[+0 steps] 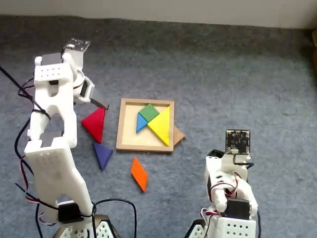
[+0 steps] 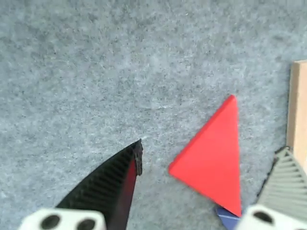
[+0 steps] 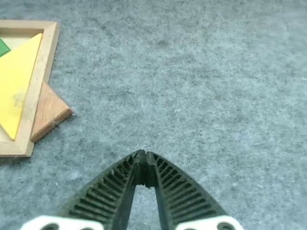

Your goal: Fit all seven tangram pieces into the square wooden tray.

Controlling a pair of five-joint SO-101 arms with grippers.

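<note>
**While three pieces sit in the tray, four lie outside it**

Where the grey carpet [image 1: 223, 74] covers the table, the square wooden tray [image 1: 146, 101] lies near the middle. It holds three pieces packed together in its right half: a green piece [image 1: 148, 112] at the top, a small blue triangle [image 1: 140, 122] below it to the left, and a large yellow triangle [image 1: 161, 126] along the right wall. A brown triangle [image 1: 178, 135] pokes out at the tray's lower right corner, touching the rim from outside. Left of the tray lies a red triangle [image 1: 95, 124], apart from the wood. A purple triangle [image 1: 102, 154] sits just below it, and an orange slanted piece [image 1: 139, 173] lies in front of the tray.

The left gripper [image 2: 212, 146] is spread wide over the red triangle, its black finger [image 2: 112, 184] on the side away from the tray and its grey finger [image 2: 283, 179] next to the tray's edge. Whether the tips touch the carpet cannot be told.

The right gripper [image 3: 145, 160] is closed, its tips pressed together with nothing between them. It is over bare carpet, well to the right of the tray.
</note>
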